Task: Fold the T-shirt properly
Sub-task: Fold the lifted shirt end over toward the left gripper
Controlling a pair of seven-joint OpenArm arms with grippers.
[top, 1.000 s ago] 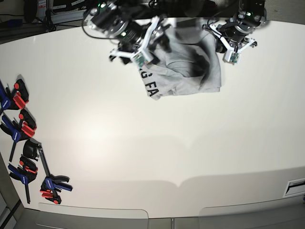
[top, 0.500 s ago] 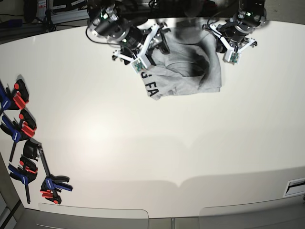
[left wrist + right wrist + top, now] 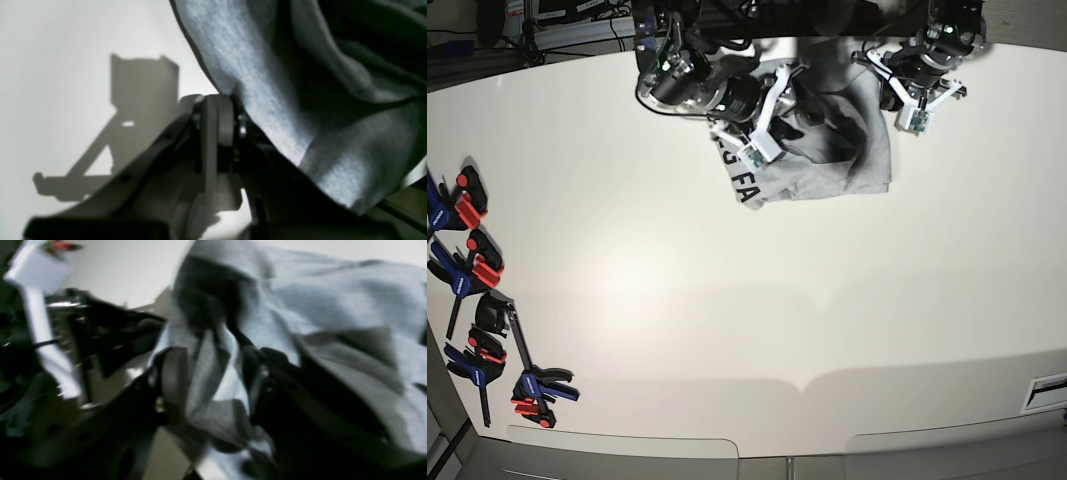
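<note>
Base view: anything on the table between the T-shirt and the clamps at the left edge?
Nothing. In the base view the white table is bare between the T-shirt and the clamps.

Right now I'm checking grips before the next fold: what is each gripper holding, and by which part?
The left gripper is shut on the T-shirt's hemmed edge. The right gripper has bunched cloth between its jaws; a firm grip cannot be told.

The left gripper (image 3: 222, 125) pinches the edge of the grey T-shirt (image 3: 333, 100), jaws nearly together. Its shadow falls on the white counter (image 3: 60, 83) beside it.
</note>
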